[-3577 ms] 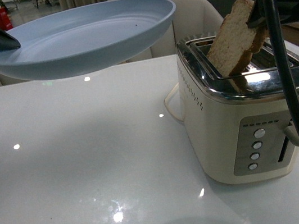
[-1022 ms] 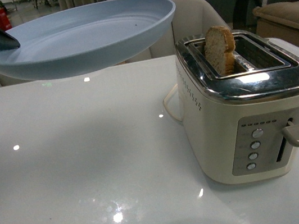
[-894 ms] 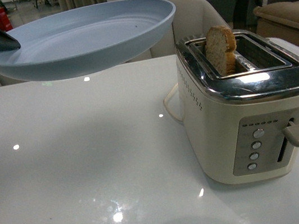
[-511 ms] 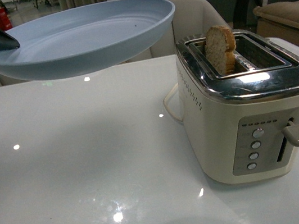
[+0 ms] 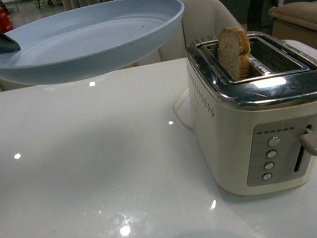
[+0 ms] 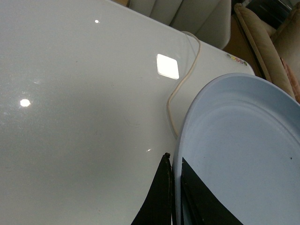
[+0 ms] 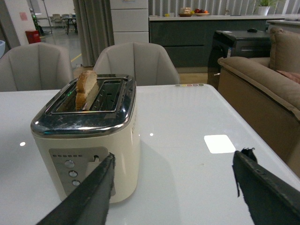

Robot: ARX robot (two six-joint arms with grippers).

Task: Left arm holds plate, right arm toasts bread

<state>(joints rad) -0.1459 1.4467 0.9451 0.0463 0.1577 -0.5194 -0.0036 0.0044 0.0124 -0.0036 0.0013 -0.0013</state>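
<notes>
- The right hand point(image 7: 174, 159) has pulled clear of the toaster point(image 5: 235, 143). A few seconds ago it hung over the chrome top with the bread point(image 5: 234, 52) leaning in its grip, and now the slice stands on its own.
- The bread sits upright in the slot nearer the plate point(image 5: 86, 46), rounded end up, with its crust poking above the chrome.
- That right hand now hangs back on the toaster's button side. Its two dark fingers are spread wide apart with nothing between them.
- Over on the other side, the left hand point(image 6: 174, 161) is clamped on the plate. One pointed finger lies over the rim and one under it, so the rim is pinched between them.
- The plate hasn't budged in all that time. It is pale blue and held in the air above the glossy white table point(image 5: 84, 185), left of the toaster. Its near rim comes close to the chrome top but does not touch it.
- The cream toaster stands on the table, its lever point(image 5: 315, 143) sticking out of the front panel beside a column of round buttons point(image 5: 270, 158).
- A cream cord point(image 6: 180, 89) snakes from the toaster across the table and passes below the plate's edge.
</notes>
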